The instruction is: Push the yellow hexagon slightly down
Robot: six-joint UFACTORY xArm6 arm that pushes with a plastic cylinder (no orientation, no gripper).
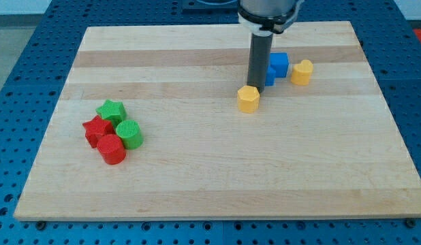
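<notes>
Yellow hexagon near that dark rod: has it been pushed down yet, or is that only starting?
Done: my tip sits at the yellow hexagon, on its upper edge, so the approach looks finished. In hand: it is placed to shove the block toward the view's bottom. Left: one picture cannot show whether the block has slid; bare wooden board lies below it.

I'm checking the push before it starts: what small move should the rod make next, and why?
Probably a short, straight push toward the view's bottom. My tip sits just above the yellow hexagon, at or very near its upper edge, so moving down should nudge the hexagon down. The blue block and the other yellow block lie behind, out of the path.
</notes>
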